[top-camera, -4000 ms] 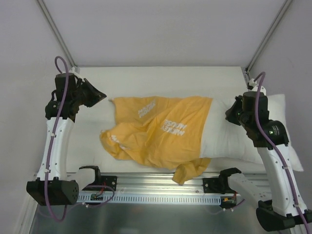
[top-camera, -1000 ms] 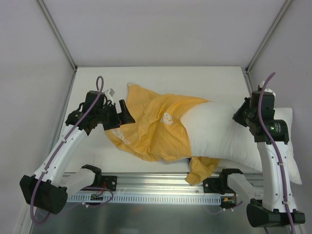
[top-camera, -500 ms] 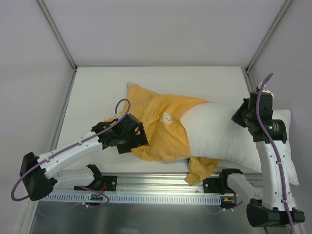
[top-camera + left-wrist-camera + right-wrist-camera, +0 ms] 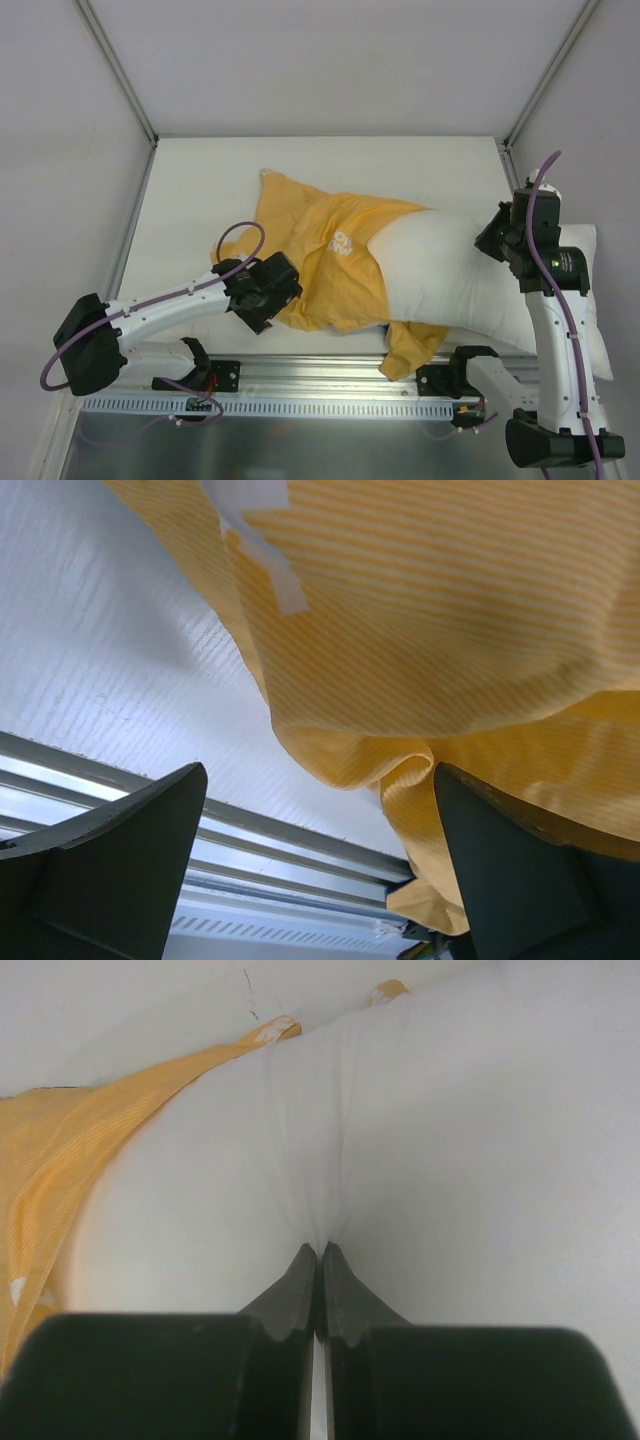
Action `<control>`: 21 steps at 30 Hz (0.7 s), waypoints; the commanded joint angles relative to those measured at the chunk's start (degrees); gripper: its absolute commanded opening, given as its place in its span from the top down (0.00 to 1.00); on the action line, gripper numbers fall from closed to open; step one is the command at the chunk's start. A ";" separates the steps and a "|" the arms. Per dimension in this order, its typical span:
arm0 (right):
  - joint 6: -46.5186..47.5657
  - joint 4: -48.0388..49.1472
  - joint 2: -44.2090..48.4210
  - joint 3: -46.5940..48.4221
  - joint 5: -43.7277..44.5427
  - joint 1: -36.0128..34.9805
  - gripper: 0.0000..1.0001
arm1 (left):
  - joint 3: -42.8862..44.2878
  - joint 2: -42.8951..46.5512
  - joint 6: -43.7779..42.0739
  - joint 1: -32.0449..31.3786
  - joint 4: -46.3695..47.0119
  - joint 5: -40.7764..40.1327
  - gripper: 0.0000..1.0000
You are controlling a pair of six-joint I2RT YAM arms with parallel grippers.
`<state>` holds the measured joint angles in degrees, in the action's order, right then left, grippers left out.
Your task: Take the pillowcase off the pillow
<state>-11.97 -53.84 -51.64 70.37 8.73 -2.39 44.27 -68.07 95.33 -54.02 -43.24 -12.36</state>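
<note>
The orange-yellow pillowcase point(image 4: 315, 260) lies crumpled mid-table, still covering the left end of the white pillow point(image 4: 460, 280); one tail hangs over the near rail. My left gripper point(image 4: 283, 298) is low at the pillowcase's near-left edge. In the left wrist view it point(image 4: 318, 780) stands open, with a hanging fold of the pillowcase point(image 4: 450, 610) just above the fingertips and nothing gripped. My right gripper point(image 4: 497, 235) is shut on a pinch of the pillow's cloth; in the right wrist view the pillow point(image 4: 450, 1160) puckers at the closed tips point(image 4: 320, 1252), and the pillowcase point(image 4: 60, 1160) shows at the left.
A metal rail point(image 4: 320, 378) runs along the table's near edge, also in the left wrist view point(image 4: 200, 850). The white table point(image 4: 200, 190) is boxed by walls and corner posts. The pillow's right end overhangs the table's right side.
My left arm has let go at the pillowcase's left edge and swung down and inward to its near edge, jaws wide. The right arm, pillow and pillowcase have stayed put over the last second.
</note>
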 commanded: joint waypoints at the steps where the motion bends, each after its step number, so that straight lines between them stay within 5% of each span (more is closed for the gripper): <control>1: -1.39 5.68 2.15 0.12 -1.87 0.20 0.99 | -0.33 -2.23 5.31 -0.21 2.45 -1.71 0.01; 13: -1.04 4.63 3.65 0.21 -1.70 0.11 0.99 | 3.27 -15.06 5.31 -0.30 10.72 3.83 0.07; 15: -0.95 4.36 3.82 0.38 -1.61 0.11 0.99 | 3.71 -16.30 5.13 -0.04 10.72 3.66 0.21; 17: -0.52 3.84 3.91 0.65 -1.26 0.11 0.99 | 3.19 -15.17 4.69 1.10 10.72 2.61 0.57; 18: -0.25 3.57 3.91 0.73 -0.91 0.20 0.99 | 2.32 -14.38 3.65 2.07 10.64 2.52 0.87; 19: -0.08 3.57 3.91 0.82 -0.65 0.20 0.99 | 1.88 -12.71 2.85 3.12 10.72 2.60 1.00; 21: 0.10 3.40 3.91 0.82 -0.65 0.20 0.99 | 1.17 -10.86 -2.04 7.68 11.07 3.22 1.00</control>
<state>-11.90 -54.30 -49.50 68.75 8.12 -2.39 46.02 -82.81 98.19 -51.05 -31.66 -8.97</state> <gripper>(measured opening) 0.040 0.017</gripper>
